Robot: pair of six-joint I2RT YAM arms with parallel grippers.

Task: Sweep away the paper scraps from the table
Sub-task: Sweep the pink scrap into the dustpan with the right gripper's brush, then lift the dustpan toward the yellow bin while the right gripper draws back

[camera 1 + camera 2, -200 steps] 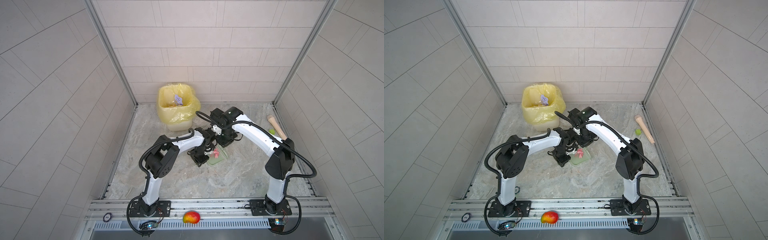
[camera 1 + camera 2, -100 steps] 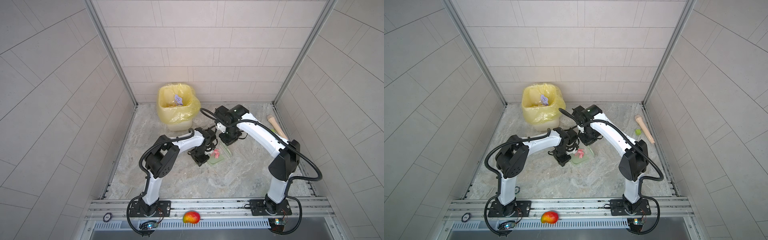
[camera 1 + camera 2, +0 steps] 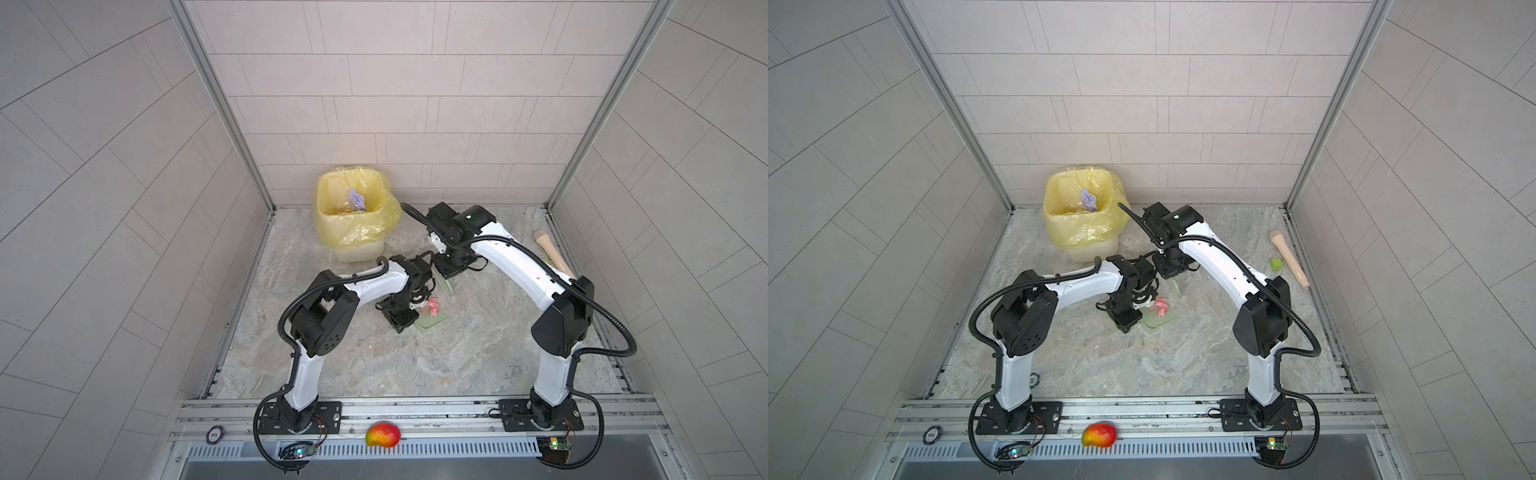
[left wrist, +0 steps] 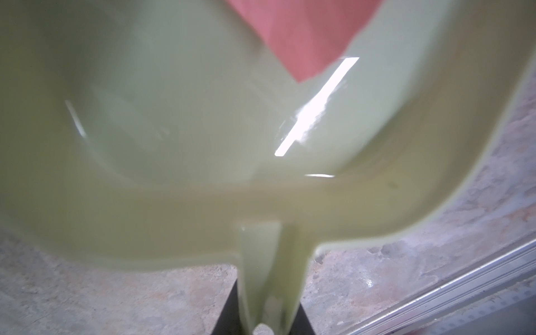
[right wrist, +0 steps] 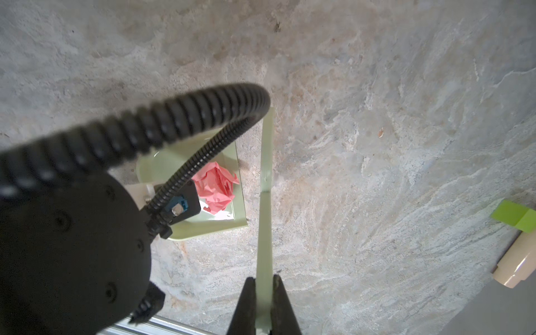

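Left pincer point(image 4: 268, 314) tight on dustpan point(image 4: 174, 130) handle, right pincer point(image 5: 264, 280) tight on green stick point(image 5: 266, 217); open table point(image 5: 377, 116) around

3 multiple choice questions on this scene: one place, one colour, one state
1. The pink scrap lies: A in the dustpan; B in the bin; C in the right end effector.
2. The liner is: A yellow; B blue; C black.
3. The right end effector is: A open; B shut on a stick; C shut on the dustpan.
Key: 1A, the right wrist view shows it on the pan's floor; 2A, both top views show a yellow bag; 3B, its jaws pinch the thin green stick.
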